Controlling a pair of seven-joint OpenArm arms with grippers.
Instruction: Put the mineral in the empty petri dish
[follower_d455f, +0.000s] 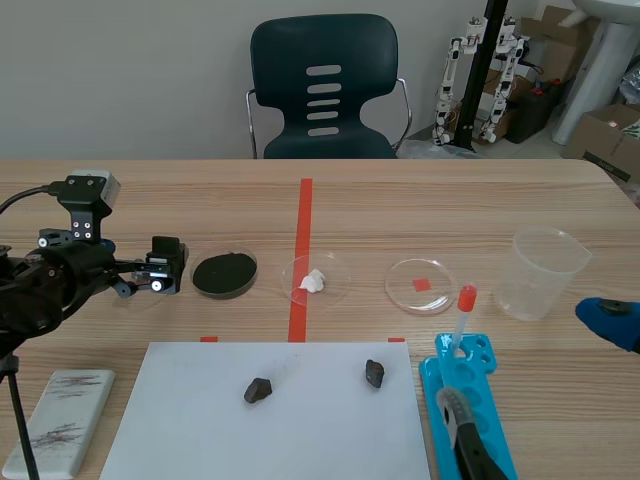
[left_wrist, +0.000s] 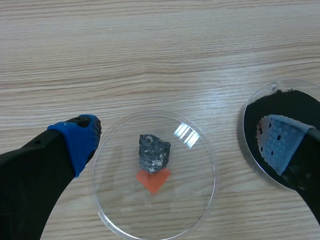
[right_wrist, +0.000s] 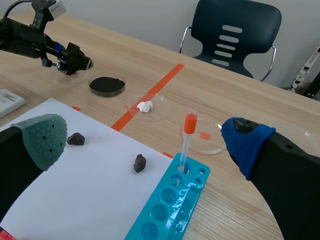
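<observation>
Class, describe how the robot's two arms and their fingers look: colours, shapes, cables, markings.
The left arm is black and bulky, with a grey camera block on top and a thin black cable. The left gripper has thick black fingers with dotted pads, one blue, one pale grey-blue; the right gripper has grey-green and blue pads.

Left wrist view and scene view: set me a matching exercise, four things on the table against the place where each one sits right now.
Things
1. mineral in the left wrist view
2. black powder
3. white lump
4. red-capped tube

Places
a. standing in the blue rack
b. in the tape-line petri dish, which lies over the orange-red line
c. in the end petri dish, below the open left gripper
d. in the neighbouring petri dish, between those two

Pairs: 1-c, 2-d, 3-b, 4-a
</observation>
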